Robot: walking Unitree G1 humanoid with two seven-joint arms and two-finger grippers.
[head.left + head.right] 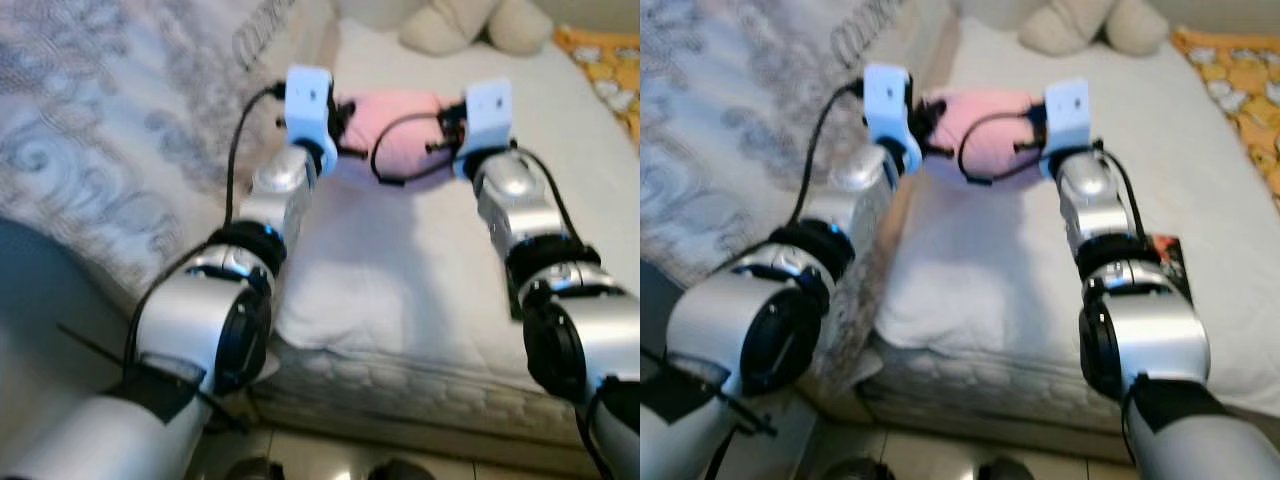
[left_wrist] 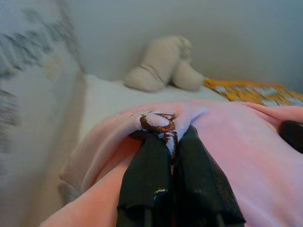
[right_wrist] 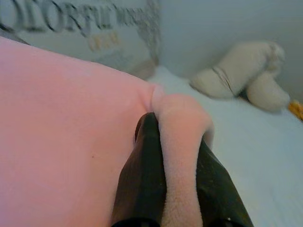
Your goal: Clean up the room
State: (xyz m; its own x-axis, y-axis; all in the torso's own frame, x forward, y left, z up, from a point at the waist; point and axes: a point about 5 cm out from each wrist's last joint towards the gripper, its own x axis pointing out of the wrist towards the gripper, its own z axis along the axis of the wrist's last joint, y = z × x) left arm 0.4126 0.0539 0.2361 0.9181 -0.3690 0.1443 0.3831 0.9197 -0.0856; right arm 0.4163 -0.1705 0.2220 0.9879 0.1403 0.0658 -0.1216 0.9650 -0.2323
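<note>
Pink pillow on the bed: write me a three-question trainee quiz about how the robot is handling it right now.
1. True or false: both hands are shut on the pink pillow.
2. Multiple choice: what lies at the far end of the white mattress?
A. a cream plush toy
B. a laptop
C. a lamp
3. Fill in: in its wrist view, the left hand pinches an edge of the pillow with a ______-coloured marking.

Key:
1. True; the right hand has a fold clamped between its fingers as well.
2. A, the cream plush toy.
3. Brown.
</note>
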